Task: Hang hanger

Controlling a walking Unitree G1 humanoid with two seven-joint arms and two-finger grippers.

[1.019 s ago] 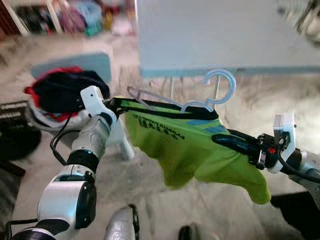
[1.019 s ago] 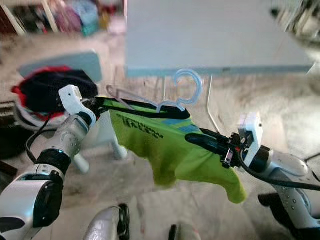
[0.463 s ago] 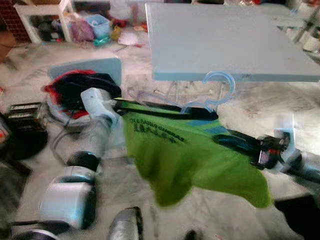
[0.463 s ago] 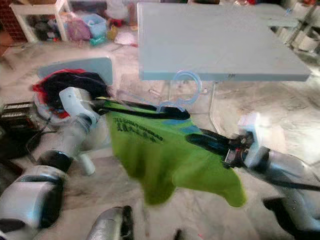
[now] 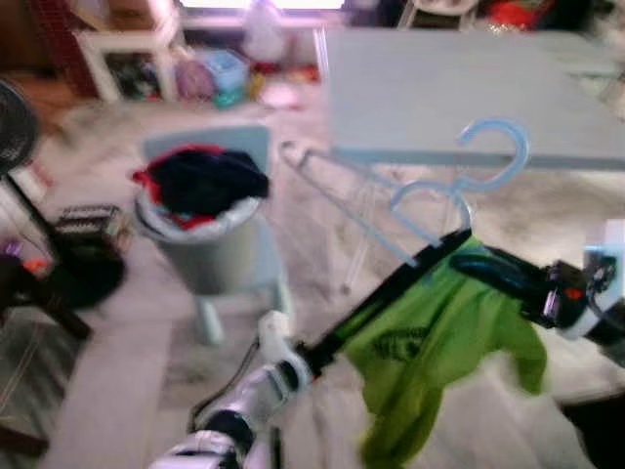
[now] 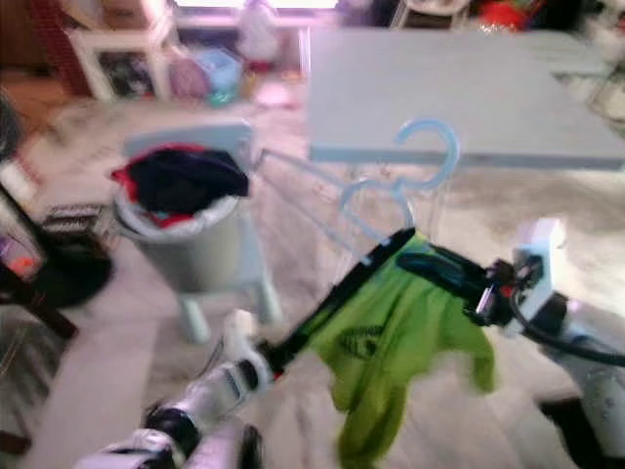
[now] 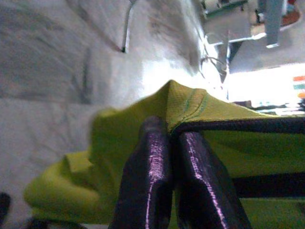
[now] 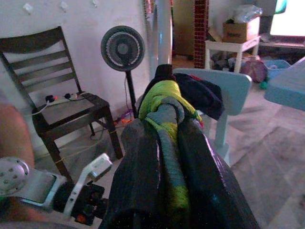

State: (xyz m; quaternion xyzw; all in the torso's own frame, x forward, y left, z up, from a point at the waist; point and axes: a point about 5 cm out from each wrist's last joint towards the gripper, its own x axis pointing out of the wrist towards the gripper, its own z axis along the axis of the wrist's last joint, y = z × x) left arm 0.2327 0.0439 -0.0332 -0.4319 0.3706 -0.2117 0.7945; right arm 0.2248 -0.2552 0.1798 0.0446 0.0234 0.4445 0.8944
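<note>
We reach our left gripper (image 5: 435, 249) down and forward, clamped on the green shirt (image 5: 430, 342); our right gripper (image 5: 469, 264) comes in from the right, closed on the pale blue hanger (image 5: 459, 186) before the grey surface (image 5: 469, 98)

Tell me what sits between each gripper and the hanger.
Only the green shirt. The left gripper pinches its black-trimmed edge; the right gripper clamps the pale blue hanger wrapped in shirt cloth. Nothing else visible intervenes.
</note>
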